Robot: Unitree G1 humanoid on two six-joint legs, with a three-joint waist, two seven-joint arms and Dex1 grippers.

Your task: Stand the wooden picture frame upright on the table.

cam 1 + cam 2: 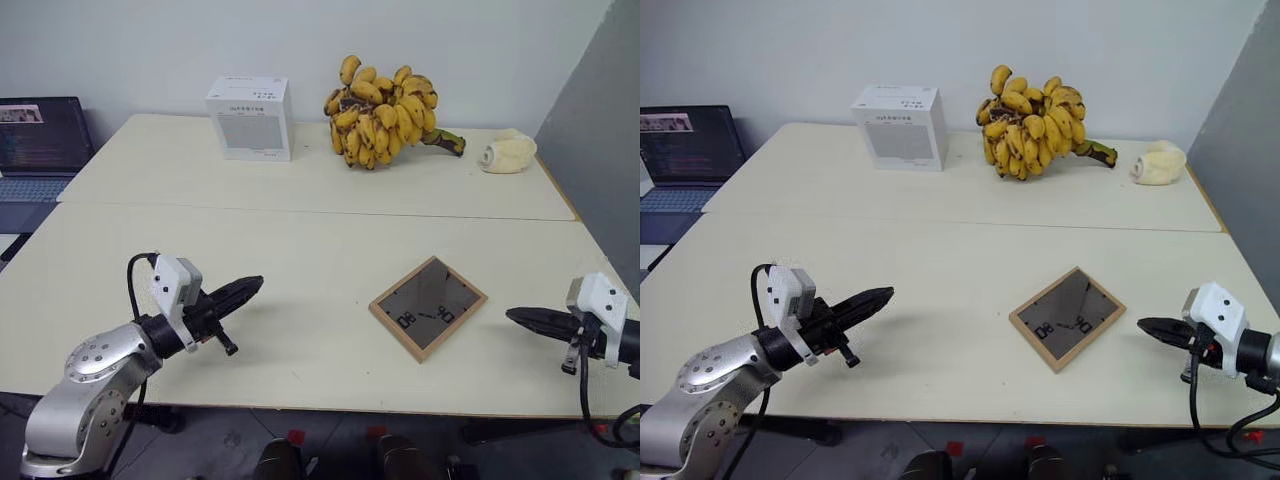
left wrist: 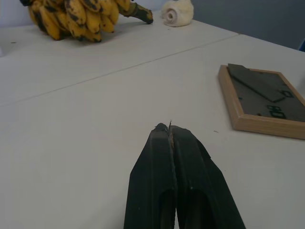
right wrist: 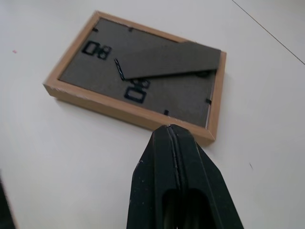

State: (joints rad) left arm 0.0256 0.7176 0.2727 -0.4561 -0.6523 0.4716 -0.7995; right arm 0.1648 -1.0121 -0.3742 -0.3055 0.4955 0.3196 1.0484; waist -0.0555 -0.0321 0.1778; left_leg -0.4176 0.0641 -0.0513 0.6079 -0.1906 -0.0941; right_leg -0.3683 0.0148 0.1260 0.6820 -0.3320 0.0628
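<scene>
The wooden picture frame (image 1: 428, 307) lies flat on the desk (image 1: 300, 250), face down, so its dark grey backing faces up. It is a small rectangle with a light-wood border, turned at an angle so one corner points toward the near edge of the desk. The prop leg (image 3: 169, 59), a flat dark grey strip, lies folded flat across the backing. Small black clips and hangers dot the backing. The frame sits on the near right part of the desk, a wide pale cream surface, smooth and matte, crossed by a thin seam farther back.
</scene>
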